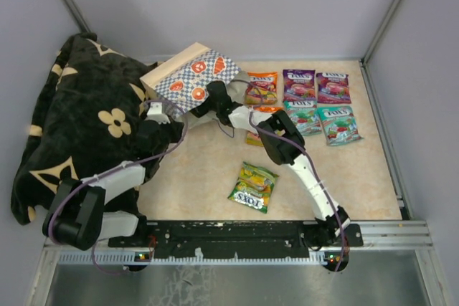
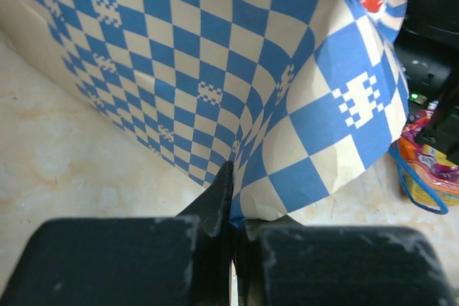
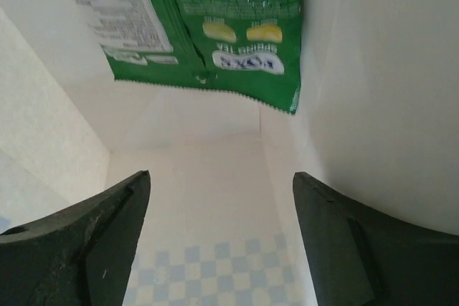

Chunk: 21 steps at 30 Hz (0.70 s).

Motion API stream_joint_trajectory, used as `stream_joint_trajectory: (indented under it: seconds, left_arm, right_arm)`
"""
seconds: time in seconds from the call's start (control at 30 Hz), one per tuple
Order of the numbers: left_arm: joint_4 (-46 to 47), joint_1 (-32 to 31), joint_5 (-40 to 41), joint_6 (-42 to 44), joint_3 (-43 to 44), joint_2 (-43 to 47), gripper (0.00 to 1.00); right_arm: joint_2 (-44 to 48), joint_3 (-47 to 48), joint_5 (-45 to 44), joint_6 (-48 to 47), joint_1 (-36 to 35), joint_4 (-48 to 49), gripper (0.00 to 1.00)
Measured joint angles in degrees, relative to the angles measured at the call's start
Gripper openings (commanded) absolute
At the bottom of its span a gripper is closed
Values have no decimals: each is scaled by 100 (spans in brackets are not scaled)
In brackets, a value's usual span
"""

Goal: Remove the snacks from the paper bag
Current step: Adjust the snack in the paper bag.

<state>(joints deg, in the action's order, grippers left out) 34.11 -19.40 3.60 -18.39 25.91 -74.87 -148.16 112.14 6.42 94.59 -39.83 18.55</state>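
The paper bag (image 1: 188, 75) lies tilted at the back, its mouth facing right. My left gripper (image 1: 155, 111) is shut on the bag's checkered edge (image 2: 301, 127), the paper pinched between the jaws. My right gripper (image 1: 213, 97) is inside the bag's mouth, open and empty (image 3: 221, 177). A green snack packet (image 3: 222, 26) lies deep in the bag (image 3: 215, 198), ahead of the fingertips and apart from them. Several snack packets lie out on the table: orange (image 1: 262, 87), two purple (image 1: 299, 85), two teal (image 1: 339, 125) and a green-yellow one (image 1: 254, 186).
A black floral blanket (image 1: 79, 127) is heaped at the left, against the bag. Another orange packet (image 1: 254, 134) lies partly under my right arm. The bag's blue string handle (image 2: 412, 184) hangs by an orange packet (image 2: 430, 166). Grey walls enclose the table.
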Motion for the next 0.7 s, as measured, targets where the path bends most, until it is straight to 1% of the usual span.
stream_joint_trajectory:
  seconds: [0.1,0.23,0.37,0.47,0.53,0.57,0.6,0.7]
  left_arm:
    - [-87,-4,-114,-98,-153,356,0]
    - [-485,-52,-522,-332,-385,981,0]
    - [-1019,-118,-946,-485,-632,1794,0]
    - [-1432,-361,-1025,-549,-769,2295,0]
    - [-1668,-702,-1008,-605,-885,2573,0]
    - [-1755,-748,-973,-632,-931,2673,0]
    - [-1814,-931,-942,-654,-962,2743,0]
    - [-2050,-1178,-848,-728,-1025,2918,0]
  right_arm:
    - [79,-33,140,-179,48,-151,88]
    - [605,-774,208,-483,70,-282,92]
    - [1145,-1436,267,-756,33,-374,94]
    - [1421,-1781,247,-951,-52,-466,94]
    - [1515,-1926,208,-1117,-131,-568,92]
    - [1526,-1965,184,-1200,-173,-616,89]
    - [1528,-1991,149,-1283,-225,-647,86]
    - [1526,-1991,96,-1473,-354,-813,76]
